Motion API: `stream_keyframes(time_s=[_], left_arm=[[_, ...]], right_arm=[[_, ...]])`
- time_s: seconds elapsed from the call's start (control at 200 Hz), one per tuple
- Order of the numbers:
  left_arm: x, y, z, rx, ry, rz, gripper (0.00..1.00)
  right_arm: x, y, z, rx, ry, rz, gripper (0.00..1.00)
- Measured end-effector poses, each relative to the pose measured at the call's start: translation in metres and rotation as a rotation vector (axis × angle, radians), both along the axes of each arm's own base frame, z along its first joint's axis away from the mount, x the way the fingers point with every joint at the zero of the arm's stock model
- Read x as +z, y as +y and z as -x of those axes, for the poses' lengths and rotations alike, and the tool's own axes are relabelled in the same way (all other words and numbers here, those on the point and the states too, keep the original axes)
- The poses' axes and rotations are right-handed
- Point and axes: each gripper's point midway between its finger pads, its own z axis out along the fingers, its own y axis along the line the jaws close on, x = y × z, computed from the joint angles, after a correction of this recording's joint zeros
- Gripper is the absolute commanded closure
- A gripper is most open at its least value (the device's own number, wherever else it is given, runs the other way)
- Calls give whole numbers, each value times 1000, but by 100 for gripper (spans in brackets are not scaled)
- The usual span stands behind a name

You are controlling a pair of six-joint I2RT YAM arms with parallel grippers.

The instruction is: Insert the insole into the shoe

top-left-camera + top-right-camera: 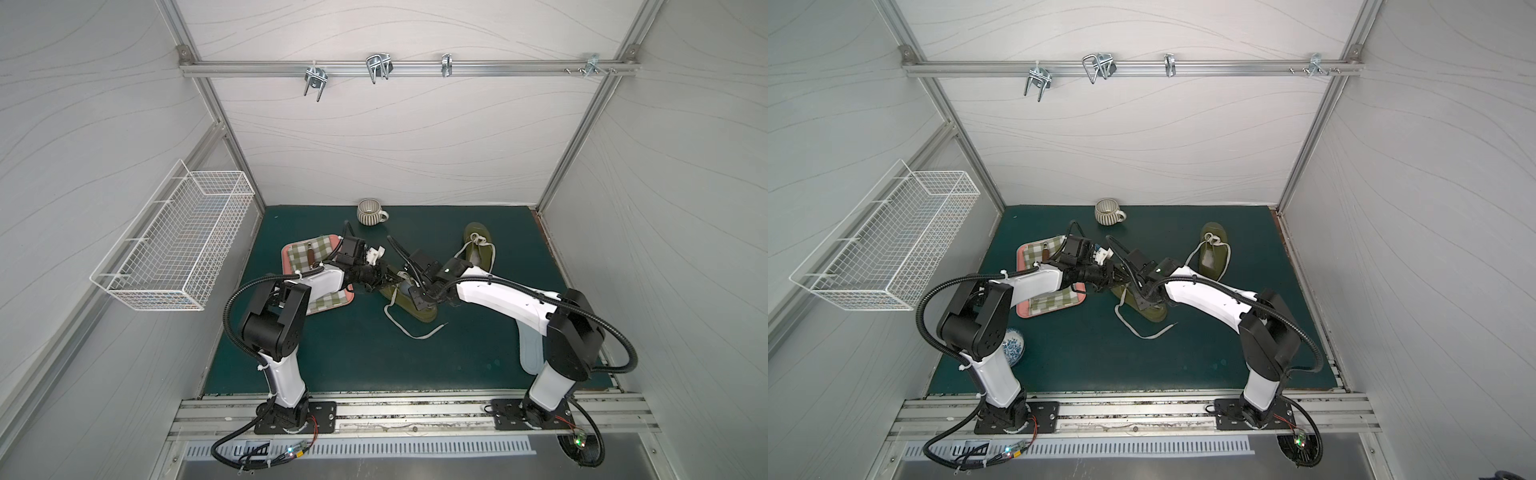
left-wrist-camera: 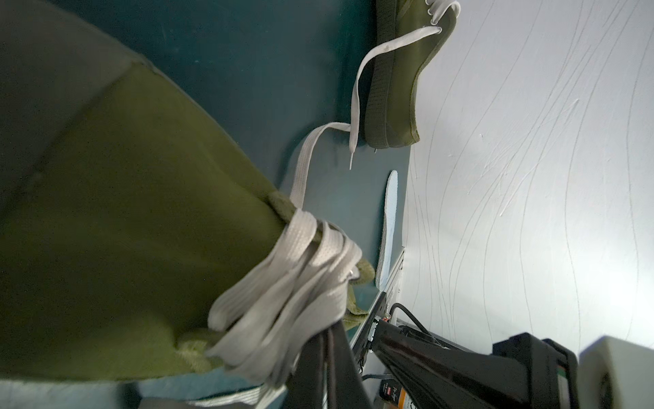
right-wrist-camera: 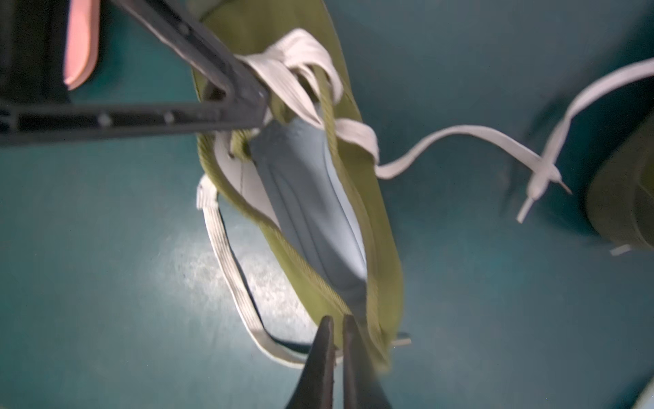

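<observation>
An olive shoe (image 1: 426, 316) (image 1: 1156, 316) with white laces lies mid-mat, and a pale blue insole (image 3: 311, 212) sits inside its opening. My left gripper (image 1: 388, 279) (image 2: 327, 350) is shut on the bunched laces (image 3: 283, 92) at the tongue. The right gripper (image 1: 420, 302) (image 3: 338, 320) hovers at the heel rim, shut, with nothing between its fingers. A second pale insole (image 1: 531, 349) (image 2: 388, 219) lies flat on the mat beside the right arm's base.
A second olive shoe (image 1: 478, 249) stands at the back right. A striped mug (image 1: 370, 212) is at the back. A checked cloth on a pink tray (image 1: 307, 253) lies under the left arm. There is a wire basket (image 1: 174, 237) on the left wall and a blue-white bowl (image 1: 1013, 347).
</observation>
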Motion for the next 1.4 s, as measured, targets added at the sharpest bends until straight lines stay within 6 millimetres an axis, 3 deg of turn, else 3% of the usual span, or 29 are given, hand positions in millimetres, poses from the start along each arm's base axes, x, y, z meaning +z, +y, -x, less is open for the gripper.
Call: stream_keyframes(time_s=[0.225,0.585,0.845,1.12,1.275,1.4], left_arm=[[0,1,0,1,4,11,100],[-5,8,2,18,17,46,100],[-8,9,3,23,16,60,100],[-14,10,6,40,21,74,100],[-15,10,5,40,22,77,100],[-15,10,5,40,22,77,100]], right_arm=[[-69,-7,-16,-77,85,23,95],[-41,25,-17,-38,-20,-47,93],[-63,11,-38,-141,-26,-81,94],[-52,14,-43,-155,-84,-103,92],[-67,15,-49,-197,-55,-129,93],[-60,22,-45,-175,-73,-139,90]])
